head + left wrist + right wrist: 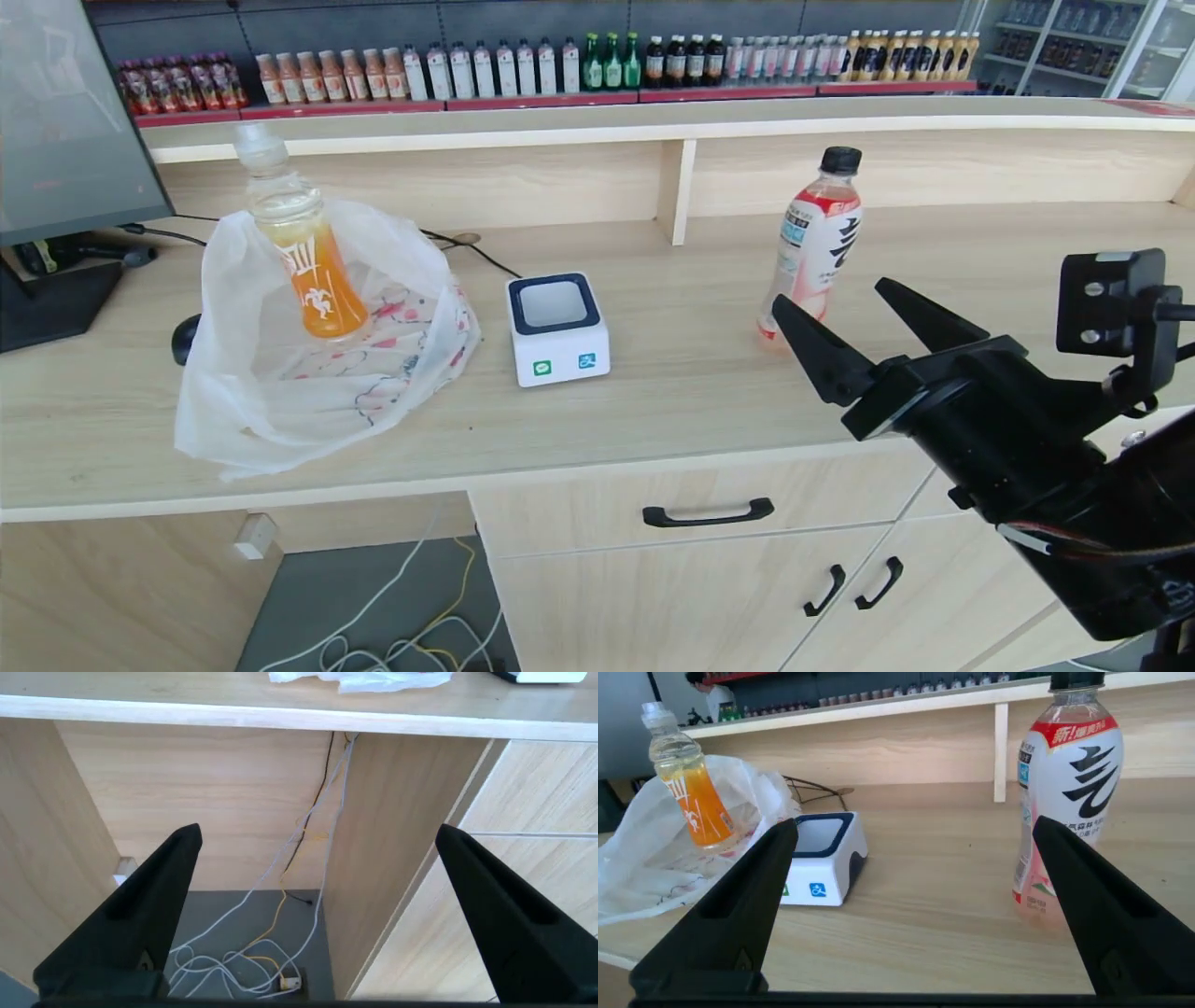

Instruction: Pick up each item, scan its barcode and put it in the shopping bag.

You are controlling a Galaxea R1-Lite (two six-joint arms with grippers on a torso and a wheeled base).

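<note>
The right gripper (831,297) is hovering at the front edge of the checkout counter (691,392), its arm reaching in from the robot's right. Its jaws are standing wide apart and holding nothing. The fingertips are pointing toward the pink-labelled bottle (814,245), which is standing upright on the counter just beyond them, with no contact visible.

From the right wrist view, that same bottle (1069,793) is rising past one of the spread fingers (738,915). The white scanner (822,857) is sitting across the counter from it.

In the head view, the scanner (557,329) is sitting between the pink bottle and the white shopping bag (280,401). An orange drink bottle (303,252) is standing inside the bag, its neck and cap poking above the plastic.

The left gripper (318,840) is hanging low, below the countertop, with its jaws likewise spread wide and empty. It is facing the open bay under the counter, where loose cables (248,952) are trailing down onto the grey floor. A corner of the bag (369,679) is showing over the counter's edge above it.

Behind the counter, rows of bottled drinks (560,65) are lining a red-edged shelf.
</note>
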